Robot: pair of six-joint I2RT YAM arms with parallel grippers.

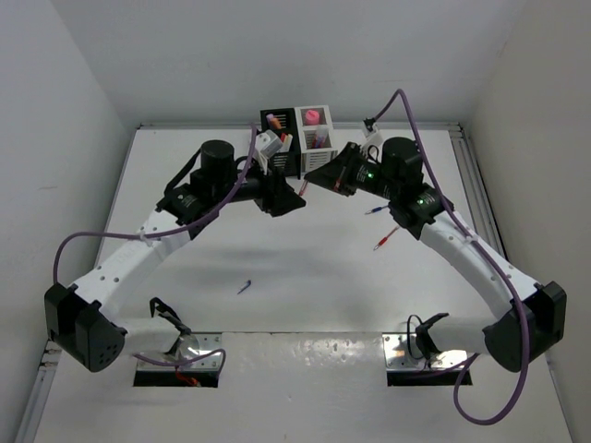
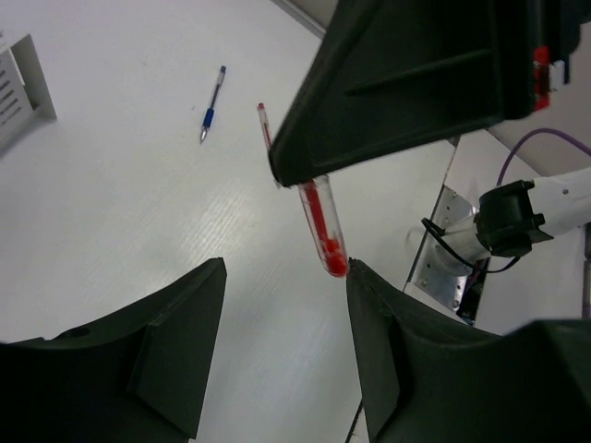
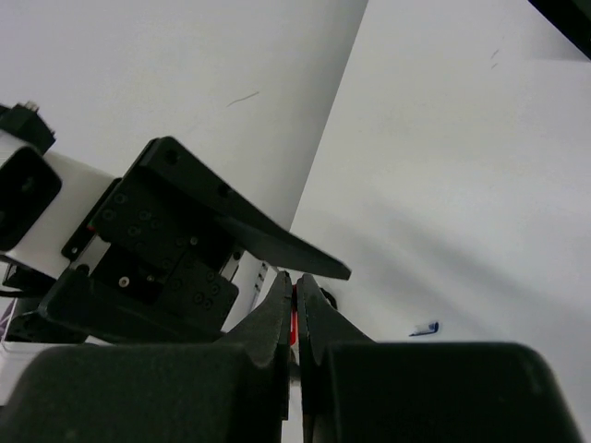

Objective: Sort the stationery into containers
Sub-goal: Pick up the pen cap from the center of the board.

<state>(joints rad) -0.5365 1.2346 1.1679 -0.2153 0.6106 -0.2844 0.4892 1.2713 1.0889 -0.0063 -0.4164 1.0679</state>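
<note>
Jutting from right fingers (image 3: 273, 321), red pen (image 2: 323, 226) points leftward.

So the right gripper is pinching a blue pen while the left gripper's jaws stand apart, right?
No. The pen in the right gripper is red, not blue, as the left wrist view shows. The left gripper does stand open.

1. we count two claws: the left claw (image 2: 286, 268) and the right claw (image 3: 295, 280).
2. two containers: one black container (image 1: 280, 111), one white container (image 1: 329, 120).
3. three pens loose on the worktop (image 1: 305, 268): a blue pen (image 1: 374, 211), a smaller blue pen (image 1: 244, 287), a loose red pen (image 1: 385, 240).
4. one gripped red pen (image 2: 323, 226) in the right claw.
5. the pieces (image 1: 312, 116) inside the containers we cannot count.
</note>
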